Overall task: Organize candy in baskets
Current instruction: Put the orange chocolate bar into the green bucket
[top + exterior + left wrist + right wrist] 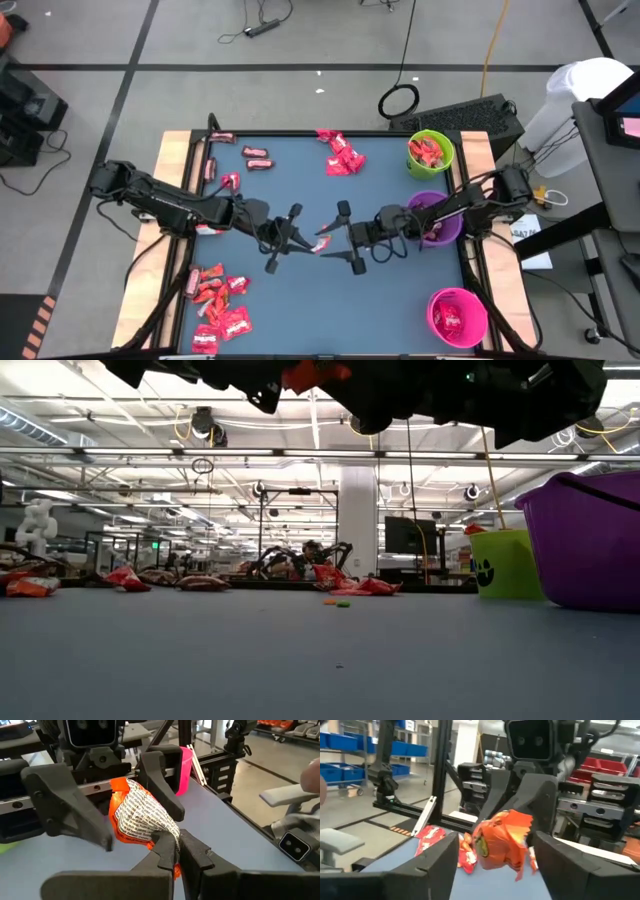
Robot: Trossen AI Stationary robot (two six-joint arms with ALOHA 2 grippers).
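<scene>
pinched between my left tool's tips, right up against the left wrist camera, is one candy: orange crinkled wrapper with a white printed panel. my left tool is pressed together on its lower edge. my right tool stands spread, one finger on each side of the same candy and not yet touching it. both meet above mid bench, clear of the surface.

i judge the candy very light and soft. the film is slick and crumples, so it could twist or slide out of a shallow grip. for a handover i'd take the bulging middle with the right tool, across the flat faces, away from where the left tips sit.

other candy lies in piles near the left front corner and at the far edge. green basket and pink basket each hold some; the purple basket sits under my right arm, so its contents are mostly hidden. in the low view both tools are cut off at the top edge. i cannot read the wrapper's print.
</scene>
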